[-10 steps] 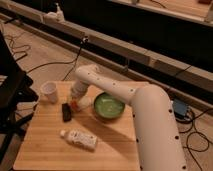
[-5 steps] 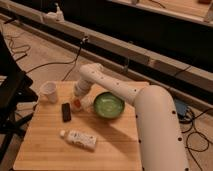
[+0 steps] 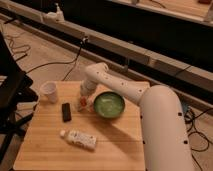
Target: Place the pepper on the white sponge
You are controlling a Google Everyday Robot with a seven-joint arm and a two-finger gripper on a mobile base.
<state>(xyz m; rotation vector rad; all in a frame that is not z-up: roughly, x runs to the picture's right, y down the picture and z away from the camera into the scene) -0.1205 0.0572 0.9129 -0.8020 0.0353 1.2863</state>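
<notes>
My gripper [image 3: 83, 100] hangs low over the wooden table, just left of the green bowl [image 3: 109, 104]. It is opening around the pepper [image 3: 82, 102], a small orange-red item that shows at the fingertips. A small pale patch right under the gripper, against the bowl's left rim, looks like the white sponge [image 3: 87, 107]. The gripper and the pepper hide most of it. I cannot tell whether the pepper touches the sponge.
A white cup [image 3: 49, 91] stands at the table's back left. A black rectangular block [image 3: 66, 111] lies left of the gripper. A white labelled bottle [image 3: 79, 138] lies near the front. The wooden table [image 3: 115, 145] ends close behind the bowl. Cables run across the floor.
The gripper has moved to the right with the pepper in it, from beside the black block towards the green bowl's left rim.
</notes>
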